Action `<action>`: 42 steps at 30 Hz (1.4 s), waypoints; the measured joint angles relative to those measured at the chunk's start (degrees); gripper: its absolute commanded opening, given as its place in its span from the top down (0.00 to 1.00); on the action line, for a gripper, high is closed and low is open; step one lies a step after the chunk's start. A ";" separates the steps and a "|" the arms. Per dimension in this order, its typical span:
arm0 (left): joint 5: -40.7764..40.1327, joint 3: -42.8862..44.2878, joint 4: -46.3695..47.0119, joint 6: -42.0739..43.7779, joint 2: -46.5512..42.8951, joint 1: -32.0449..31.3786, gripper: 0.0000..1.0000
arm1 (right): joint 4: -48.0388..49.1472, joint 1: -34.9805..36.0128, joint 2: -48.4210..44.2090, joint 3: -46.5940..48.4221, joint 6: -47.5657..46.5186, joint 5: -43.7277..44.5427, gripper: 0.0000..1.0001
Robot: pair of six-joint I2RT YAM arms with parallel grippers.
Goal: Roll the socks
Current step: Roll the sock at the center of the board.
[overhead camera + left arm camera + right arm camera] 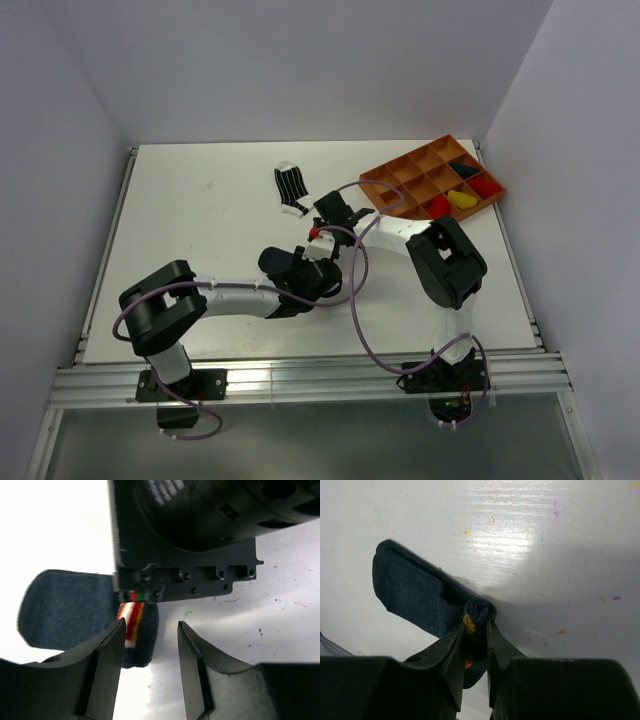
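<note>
A dark navy sock (410, 592) lies flat on the white table. Its cuff end is bunched into a small roll (479, 612), and my right gripper (476, 625) is shut on that roll. From the left wrist the same navy sock (65, 610) shows a red, white and yellow patterned cuff (131, 622). My left gripper (151, 626) stands open just beside that cuff, with part of the sock and some bare table between its fingers. Seen from above, the left gripper (303, 256) and the right gripper (322, 230) meet over the navy sock (272, 258). A black-and-white striped sock (292, 188) lies flat farther back.
An orange compartment tray (398, 172) sits at the back right, with red (438, 206) and yellow (461, 199) bundles in its cells. The right gripper's black housing (190, 540) fills the top of the left wrist view, close above the left fingers.
</note>
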 measured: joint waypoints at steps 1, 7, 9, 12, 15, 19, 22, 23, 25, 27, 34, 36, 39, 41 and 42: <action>0.11 0.33 -0.11 -0.17 0.59 0.00 0.50 | 0.02 0.00 0.00 0.00 0.00 0.00 1.00; 0.48 0.94 -1.40 -2.40 3.02 0.33 0.54 | 0.02 -0.02 0.00 0.00 0.13 -0.35 1.00; 0.74 0.94 -1.70 -3.19 3.02 0.72 0.54 | 0.04 -0.07 0.00 0.00 0.17 -0.42 1.00; 1.75 0.94 -1.97 -4.52 3.02 1.73 0.53 | 0.07 -0.17 0.00 0.00 0.20 -0.52 1.00; 2.54 1.18 -2.19 -5.55 3.30 2.69 0.53 | 0.22 -0.17 0.00 0.00 0.20 -0.52 1.00; 2.47 2.95 -3.50 -6.80 4.76 3.15 0.52 | 0.35 -0.55 0.00 0.00 0.20 -0.57 1.00; 2.49 3.52 -4.22 -7.85 5.05 3.63 0.52 | 0.52 -0.96 0.02 -0.07 0.22 -1.27 1.00; 2.58 3.63 -4.52 -8.37 5.05 3.89 0.54 | 0.61 -1.07 0.00 -0.11 0.22 -1.53 1.00; 2.84 3.87 -5.01 -9.03 5.09 4.50 0.64 | 0.81 -1.20 0.00 -0.11 0.22 -1.81 1.00; 2.93 4.02 -5.46 -9.68 5.27 5.29 0.73 | 1.11 -1.40 0.00 -0.13 0.22 -2.01 1.00; 4.63 5.38 -5.88 -10.40 6.12 6.73 0.99 | 5.18 -2.86 -0.11 -2.14 1.05 -3.93 1.00; 4.94 5.66 -5.97 -10.32 6.29 6.82 0.99 | 5.77 -3.32 -0.17 -2.60 1.29 -4.61 1.00; 5.90 5.95 -5.79 -10.03 6.45 7.32 0.99 | 6.88 -3.85 -0.42 -3.28 1.49 -5.22 0.86; 6.93 5.92 -5.46 -9.75 6.27 7.69 0.99 | 8.04 -4.28 -0.87 -4.22 1.64 -5.57 0.65; 8.07 5.68 -5.11 -9.70 5.99 8.02 0.99 | 8.79 -4.57 -1.38 -5.01 1.79 -5.64 0.59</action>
